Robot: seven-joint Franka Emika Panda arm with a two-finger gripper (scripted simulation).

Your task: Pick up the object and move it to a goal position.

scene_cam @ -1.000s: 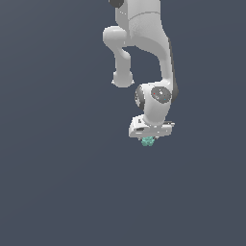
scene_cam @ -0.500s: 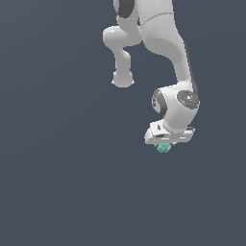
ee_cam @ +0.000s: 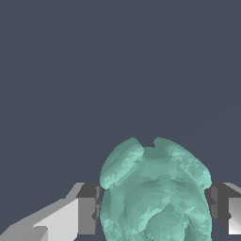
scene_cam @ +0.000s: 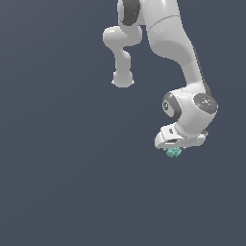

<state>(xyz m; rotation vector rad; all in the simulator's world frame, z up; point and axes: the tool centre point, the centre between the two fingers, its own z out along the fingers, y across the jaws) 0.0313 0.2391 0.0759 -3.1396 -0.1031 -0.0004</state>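
Note:
The object point(scene_cam: 174, 153) is a tiny teal-green bumpy lump, just visible under the white hand of the arm in the exterior view. My gripper point(scene_cam: 175, 151) is shut on it. In the wrist view the object point(ee_cam: 155, 193) fills the space between the two fingers, with one grey-and-white finger point(ee_cam: 82, 209) pressed against one side and the other finger point(ee_cam: 226, 207) against the opposite side. In the exterior view the fingers themselves are mostly hidden behind the hand.
The white arm point(scene_cam: 178, 53) reaches down from the top of the exterior view, with its base standing near the exterior view's upper middle. All around is a plain dark grey-blue surface.
The gripper has carried the object toward the exterior view's right and slightly lower. The grasp on the object has stayed the same.

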